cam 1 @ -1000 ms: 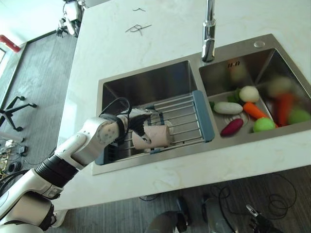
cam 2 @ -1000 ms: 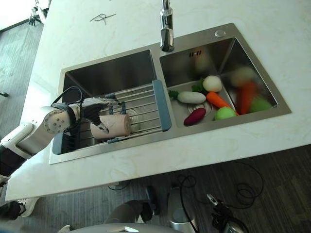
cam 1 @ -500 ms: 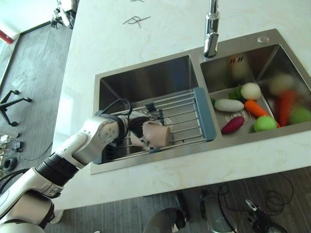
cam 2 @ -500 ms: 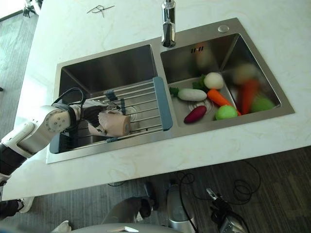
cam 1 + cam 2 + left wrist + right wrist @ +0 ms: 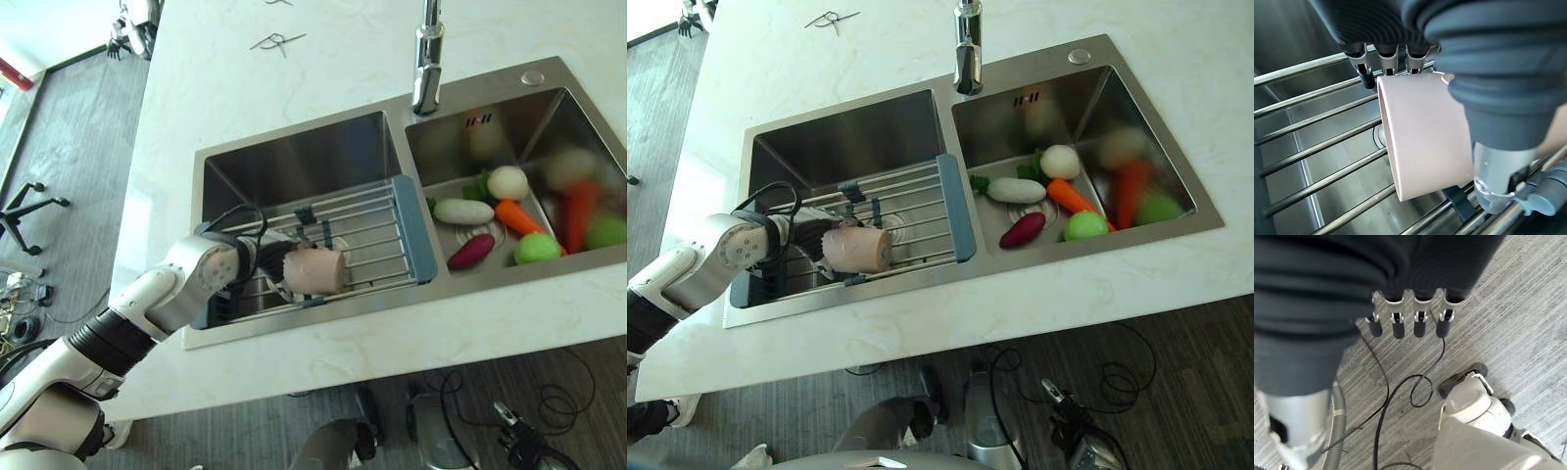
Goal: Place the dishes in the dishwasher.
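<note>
A pale pink cup (image 5: pixel 315 271) lies on its side over the wire drying rack (image 5: pixel 377 227) that spans the left sink basin (image 5: pixel 294 162). My left hand (image 5: pixel 266 266) is open around it. In the left wrist view the cup (image 5: pixel 1425 132) sits between the fingers (image 5: pixel 1386 61) on one side and the thumb (image 5: pixel 1493 181) on the other, with the rack's bars just beneath it. My right hand (image 5: pixel 1420 323) hangs over the grey floor with straight fingers and holds nothing.
The rack has blue end pieces (image 5: pixel 409 231). The right basin (image 5: pixel 549 127) holds a white radish (image 5: pixel 463 211), a carrot (image 5: pixel 517 217), a purple vegetable (image 5: pixel 471 251) and a green fruit (image 5: pixel 535 248). A tap (image 5: pixel 426 59) stands behind the divider. White worktop (image 5: pixel 294 59) surrounds the sink.
The cup has turned a little in my left hand and now hides more of the fingers. The whole picture has shifted slightly.
</note>
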